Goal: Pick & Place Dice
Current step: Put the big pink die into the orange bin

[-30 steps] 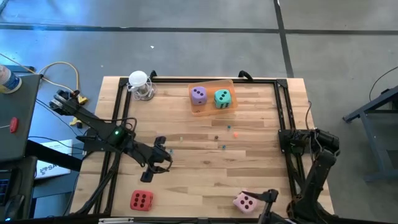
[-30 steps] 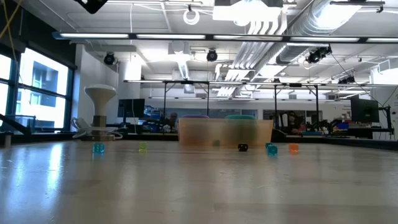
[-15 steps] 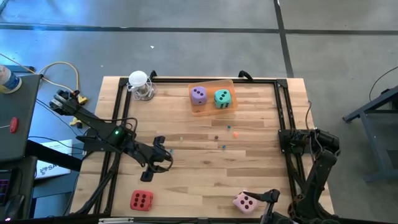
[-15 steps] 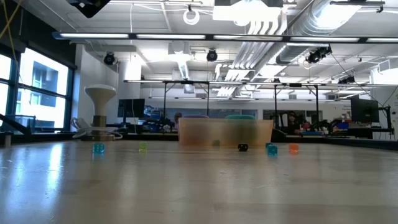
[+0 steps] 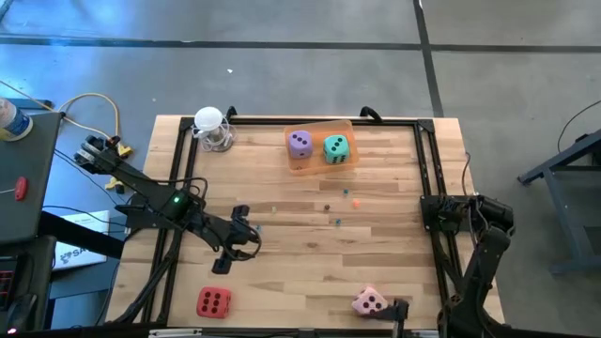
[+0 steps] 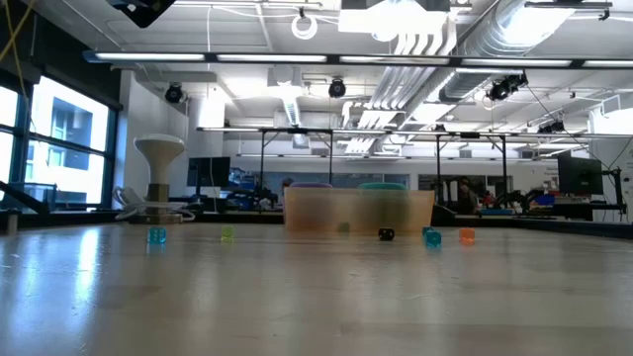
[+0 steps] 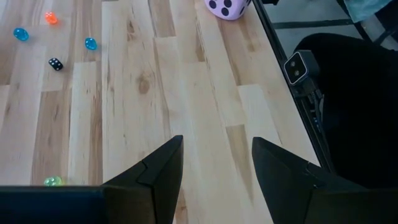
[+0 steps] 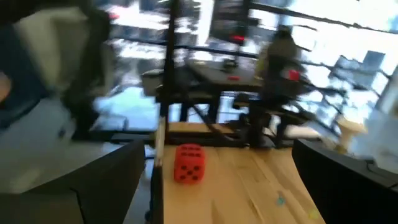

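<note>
The red die (image 5: 213, 302) rests on the wood near the table's near-left corner and shows in the right wrist view (image 8: 188, 163). The pink die (image 5: 369, 301) sits by the near edge and is also in the left wrist view (image 7: 227, 6). The purple die (image 5: 300, 143) and teal die (image 5: 335, 147) lie in an orange tray (image 5: 319, 165) at the far side. My left gripper (image 5: 230, 255) hovers open (image 7: 217, 171) over bare wood above the red die's side. My right gripper (image 5: 396, 308) is open (image 8: 217, 186) just right of the pink die, which its wrist view does not show.
Several tiny coloured beads and a small black die (image 5: 327, 208) are scattered mid-table (image 7: 55, 63). A white stand (image 5: 212, 127) sits at the far-left corner. A black frame (image 5: 427, 169) runs along the table's sides. In the low view the tray (image 6: 358, 210) stands beyond the beads.
My right gripper has drawn back toward the table's near edge and now shows only partly at the picture's bottom, beside the pink die. The left arm and the dice have stayed put.
</note>
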